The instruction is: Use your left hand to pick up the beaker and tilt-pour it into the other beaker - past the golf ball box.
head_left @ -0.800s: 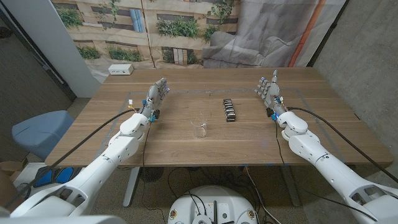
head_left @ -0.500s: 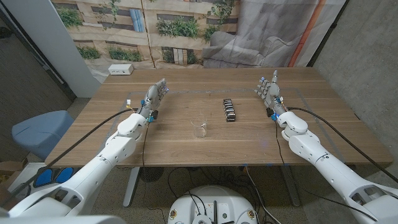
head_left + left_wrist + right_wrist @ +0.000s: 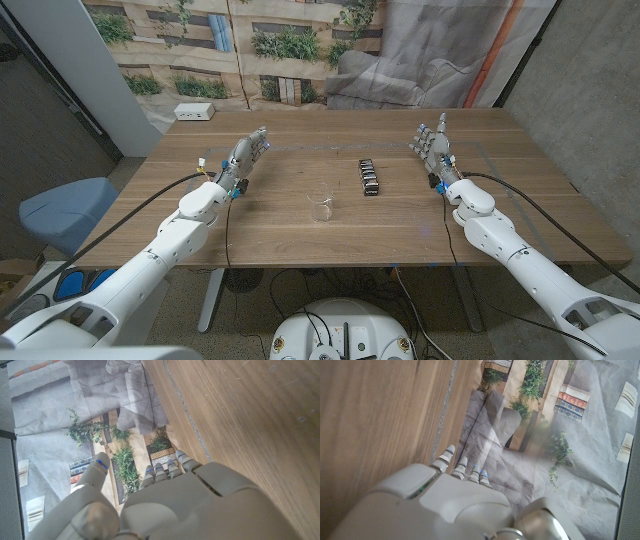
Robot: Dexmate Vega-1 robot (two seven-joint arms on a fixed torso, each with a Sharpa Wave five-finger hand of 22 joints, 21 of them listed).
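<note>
The wooden counter (image 3: 300,235) carried everything; the left hand (image 3: 246,157) stood near its left side, fingers (image 3: 258,141) apart and holding nothing; the right hand (image 3: 433,146) likewise on the right; the golf ball box (image 3: 369,177) lay between them; the clear beaker (image 3: 322,206) stood just left of the box, nearer the front edge.

Staged test room, wooden table (image 3: 300,235), printed backdrop (image 3: 280,40), grey drapes (image 3: 440,50)

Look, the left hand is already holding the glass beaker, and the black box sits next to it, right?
Not quite. In the head view the left hand holds nothing; its fingers are spread, well apart from the glass beaker. The black box does sit next to the beaker.
</note>
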